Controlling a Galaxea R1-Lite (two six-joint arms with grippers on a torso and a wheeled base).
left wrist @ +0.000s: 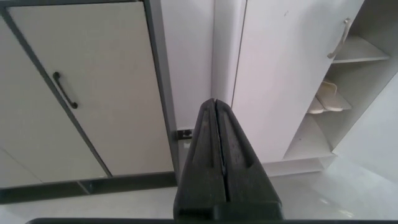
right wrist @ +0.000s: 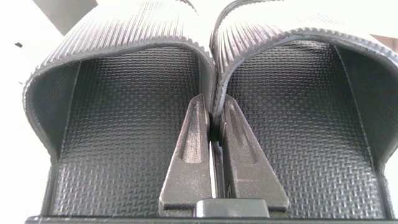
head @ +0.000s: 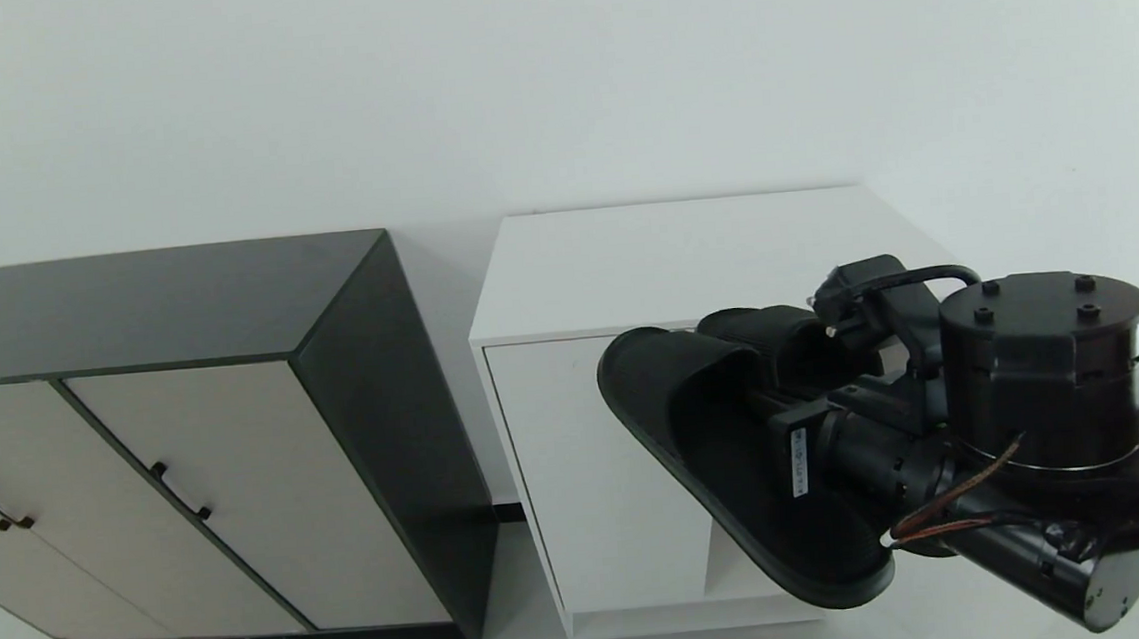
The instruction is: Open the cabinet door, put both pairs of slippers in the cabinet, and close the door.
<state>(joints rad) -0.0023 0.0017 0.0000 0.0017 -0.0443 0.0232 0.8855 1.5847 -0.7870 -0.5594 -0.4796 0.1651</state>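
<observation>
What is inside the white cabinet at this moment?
The white cabinet stands open. A pair of cream slippers lies on a shelf inside, with another shelf above. The open white door covers the rest of the inside.

The right gripper (right wrist: 213, 106) pinches the touching inner edges of two black slippers (right wrist: 124, 130), which sit side by side, open ends and dimpled insides toward the camera.
</observation>
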